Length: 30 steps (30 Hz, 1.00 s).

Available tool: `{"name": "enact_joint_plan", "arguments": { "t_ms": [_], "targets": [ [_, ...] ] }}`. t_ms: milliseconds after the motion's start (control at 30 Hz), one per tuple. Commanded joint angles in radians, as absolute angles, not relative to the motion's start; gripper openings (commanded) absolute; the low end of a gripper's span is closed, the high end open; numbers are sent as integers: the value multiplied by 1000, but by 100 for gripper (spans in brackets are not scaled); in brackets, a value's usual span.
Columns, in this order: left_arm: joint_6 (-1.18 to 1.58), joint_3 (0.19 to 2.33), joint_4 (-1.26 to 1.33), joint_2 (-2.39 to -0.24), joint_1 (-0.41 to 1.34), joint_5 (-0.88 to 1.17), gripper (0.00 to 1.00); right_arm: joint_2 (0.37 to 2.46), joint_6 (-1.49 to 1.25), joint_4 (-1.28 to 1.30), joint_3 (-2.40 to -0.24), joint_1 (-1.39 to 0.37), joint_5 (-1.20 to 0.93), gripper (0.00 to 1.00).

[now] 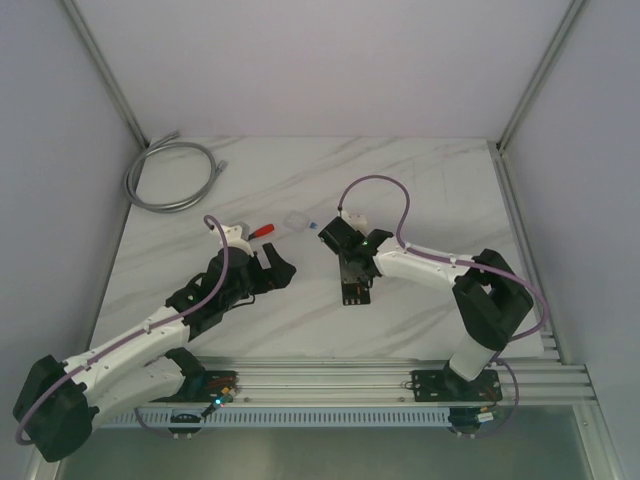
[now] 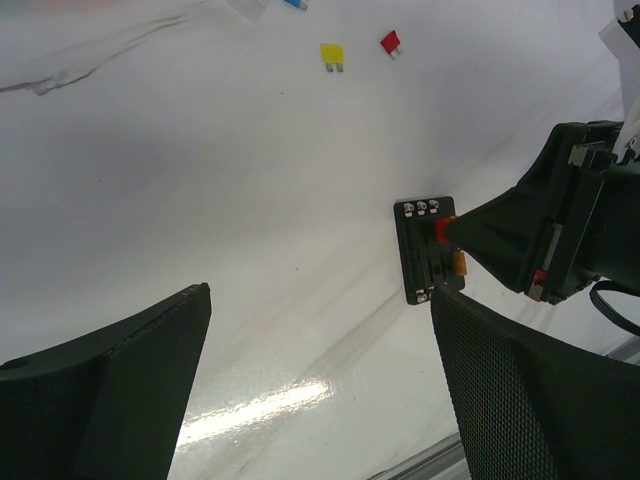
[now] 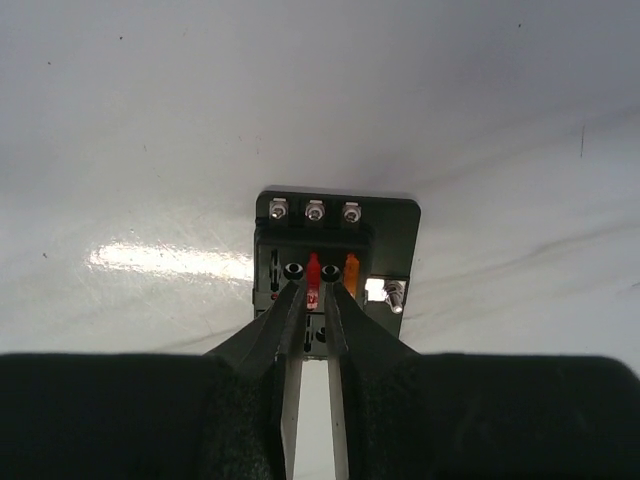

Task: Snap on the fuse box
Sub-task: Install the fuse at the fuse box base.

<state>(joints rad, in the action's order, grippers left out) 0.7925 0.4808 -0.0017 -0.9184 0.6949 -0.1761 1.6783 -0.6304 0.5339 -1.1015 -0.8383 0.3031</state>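
Note:
The black fuse box [image 1: 353,290] lies flat on the white marble table, near the middle. In the right wrist view it [image 3: 390,230] shows three screws at its far edge, with a red fuse [image 3: 313,272] and an orange fuse [image 3: 351,272] standing in its slots. My right gripper [image 3: 313,292] is down on the box, its narrow fingers pinched on either side of the red fuse. In the left wrist view the box [image 2: 418,262] lies ahead to the right with the right gripper's fingers [image 2: 480,232] on it. My left gripper [image 2: 320,385] is open wide and empty, left of the box.
A red-handled tool [image 1: 262,229], a small clear cover [image 1: 295,220] and a blue fuse [image 1: 313,226] lie behind the grippers. Loose yellow [image 2: 332,54] and red [image 2: 390,42] fuses lie on the table. A grey coiled cable [image 1: 170,175] lies at the far left corner.

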Motion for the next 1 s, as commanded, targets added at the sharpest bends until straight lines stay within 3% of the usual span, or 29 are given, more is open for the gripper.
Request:
{"name": "enact_joint_plan", "arguments": {
  "t_ms": [0,367,967],
  "targets": [
    [789,481,-6,-918,690,-170,100,1699,-650,555,-1129,-833,324,17],
    [789,480,-6,-913,690,-171,100,1732,-663,556,-1101,-827,278,0],
    [790,477,-11,-909,689,-174,100,1835,-624,562,-950,-773,175,0]
  ]
}}
